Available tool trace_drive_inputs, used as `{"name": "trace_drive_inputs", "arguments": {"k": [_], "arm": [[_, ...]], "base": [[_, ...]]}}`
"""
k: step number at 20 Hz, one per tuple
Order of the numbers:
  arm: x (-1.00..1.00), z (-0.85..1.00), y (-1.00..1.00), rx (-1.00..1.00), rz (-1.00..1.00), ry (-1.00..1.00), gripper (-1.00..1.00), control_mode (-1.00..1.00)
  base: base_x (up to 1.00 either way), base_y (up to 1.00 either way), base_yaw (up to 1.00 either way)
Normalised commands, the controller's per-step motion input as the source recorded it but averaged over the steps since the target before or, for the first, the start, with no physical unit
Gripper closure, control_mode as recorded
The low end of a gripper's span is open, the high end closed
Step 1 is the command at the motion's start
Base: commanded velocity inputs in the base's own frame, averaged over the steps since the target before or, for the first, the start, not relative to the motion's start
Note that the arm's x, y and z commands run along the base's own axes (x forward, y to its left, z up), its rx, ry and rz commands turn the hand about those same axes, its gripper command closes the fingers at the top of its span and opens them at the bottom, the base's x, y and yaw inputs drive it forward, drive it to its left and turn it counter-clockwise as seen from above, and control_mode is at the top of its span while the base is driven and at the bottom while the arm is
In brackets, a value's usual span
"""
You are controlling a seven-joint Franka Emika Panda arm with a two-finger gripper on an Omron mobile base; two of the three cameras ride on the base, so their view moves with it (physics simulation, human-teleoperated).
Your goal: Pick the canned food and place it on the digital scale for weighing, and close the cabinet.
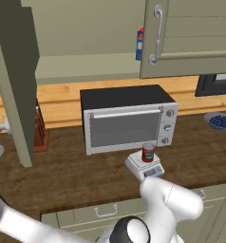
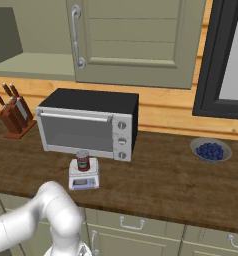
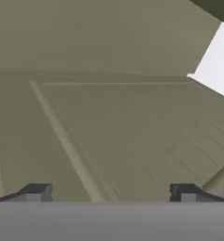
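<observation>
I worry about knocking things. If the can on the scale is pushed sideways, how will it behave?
The canned food looks rigid and stands upright on the digital scale, so it would probably slide first. Knocked onto its round side, it may roll along the counter.

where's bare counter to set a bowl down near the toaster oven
Widest bare patch: between the toaster oven and the bowl of blueberries, out to the counter's front edge. Another lies between the knife block and the digital scale. Crowded right before the oven, where the canned food sits on the scale.

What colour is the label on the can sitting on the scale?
Red, on the canned food; clearest in the left base view.
</observation>
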Motion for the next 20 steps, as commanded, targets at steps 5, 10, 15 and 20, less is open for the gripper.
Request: {"name": "trace_drive_inputs", "arguments": {"k": [5, 10, 15, 20], "arm": [[0.10, 1.00, -0.75, 0.13, -0.07, -0.10, -1.00, -1.00], [0.09, 0.72, -1.00, 0.36, -0.01, 0.00, -1.00, -1.00], [0.20, 0.47, -1.00, 0.41, 0.00, 0.02, -1.00, -1.00], [0.88, -0.25, -1.00, 0.34, 0.01, 0.19, -1.00, -1.00]], "base": [[0.00, 0.00, 0.00], [0.00, 0.00, 0.00], [0.00, 0.00, 0.00], [0.00, 0.00, 0.00]]}}
